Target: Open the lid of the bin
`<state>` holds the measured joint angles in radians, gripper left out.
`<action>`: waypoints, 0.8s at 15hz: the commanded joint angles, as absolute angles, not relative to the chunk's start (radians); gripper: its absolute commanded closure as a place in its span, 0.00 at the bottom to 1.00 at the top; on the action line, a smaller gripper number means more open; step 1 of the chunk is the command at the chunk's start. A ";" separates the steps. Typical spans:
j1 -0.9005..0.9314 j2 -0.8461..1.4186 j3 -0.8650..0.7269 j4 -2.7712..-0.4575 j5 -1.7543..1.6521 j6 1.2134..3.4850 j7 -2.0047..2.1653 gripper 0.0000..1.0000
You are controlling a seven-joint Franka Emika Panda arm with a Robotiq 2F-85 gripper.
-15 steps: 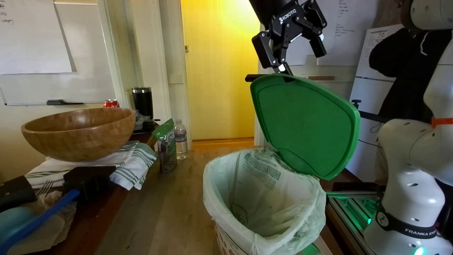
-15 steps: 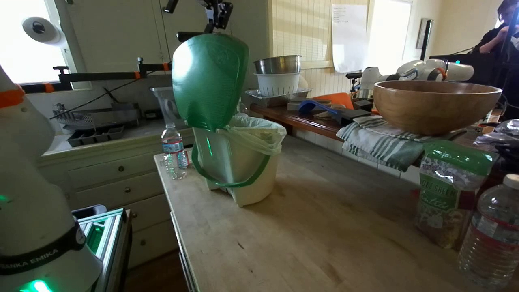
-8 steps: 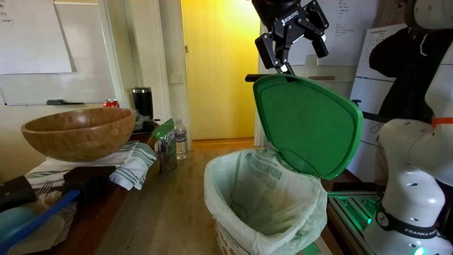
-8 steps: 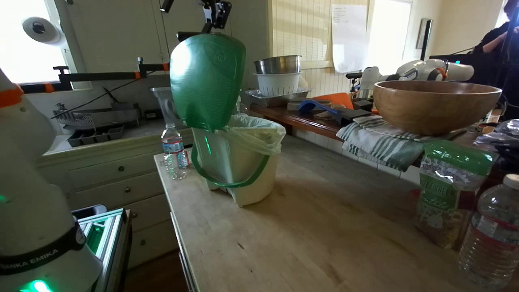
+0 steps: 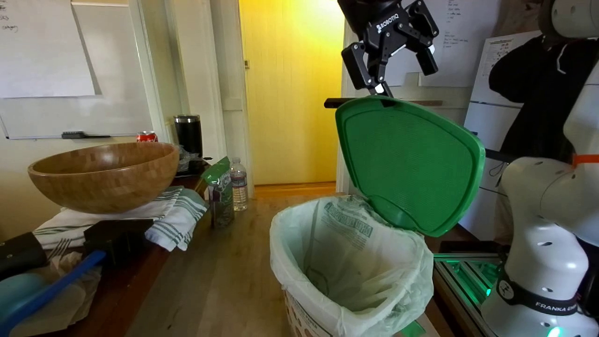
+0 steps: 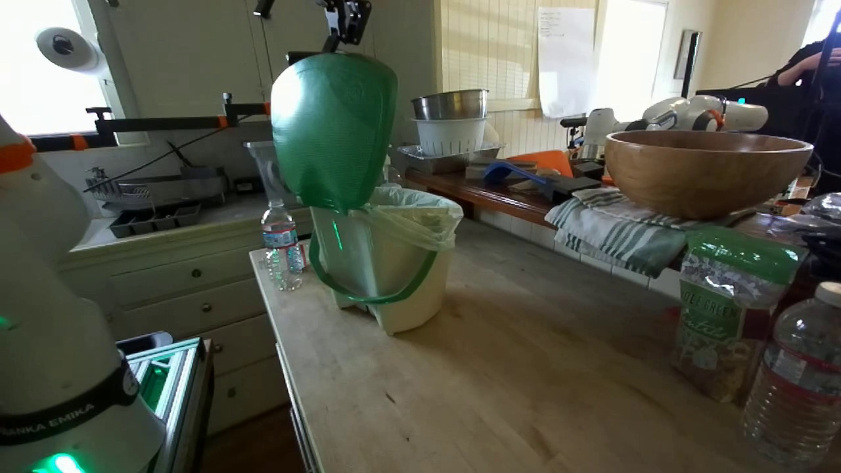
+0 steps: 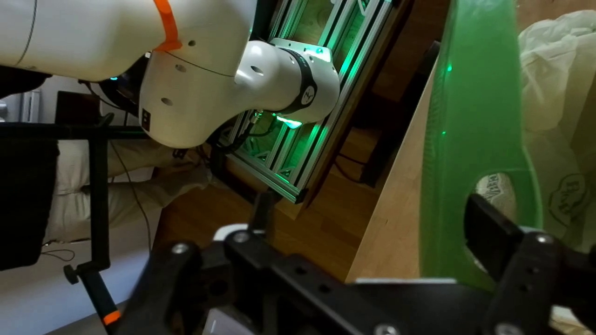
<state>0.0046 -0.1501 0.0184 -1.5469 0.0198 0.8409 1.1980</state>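
Observation:
The bright green lid [image 5: 414, 164] stands raised and tilted back from the white bin [image 5: 303, 316] at its hinge side. The lid [image 6: 334, 125] and bin [image 6: 417, 299] also show in an exterior view; the pale liner is visible inside the open bin. My gripper [image 5: 405, 77] is open above the lid's upper edge. In the wrist view my gripper [image 7: 375, 215] has its fingers wide apart. One fingertip reaches into the oval hole near the edge of the lid [image 7: 475, 111]; the other finger is free over the floor side. Nothing is clamped between the fingers.
A wooden bowl [image 5: 105, 178] and striped towel [image 5: 180, 217] sit on a raised ledge. A green snack bag [image 6: 729, 315] and water bottle [image 6: 798, 374] stand on the counter [image 6: 499, 381]. Another bottle [image 6: 281, 246] stands beside the bin. The robot base [image 5: 538, 262] is beside the bin.
The lid has swung slightly farther back from the bin toward the robot base. My gripper has moved the same way with its fingertip at the lid's edge. The bin has barely moved.

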 commanded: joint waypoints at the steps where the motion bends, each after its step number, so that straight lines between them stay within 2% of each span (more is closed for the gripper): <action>1: -0.008 -0.197 0.031 -1.601 0.009 0.841 1.202 0.00; 12: 0.004 -0.256 0.021 -1.658 -0.004 0.852 1.193 0.00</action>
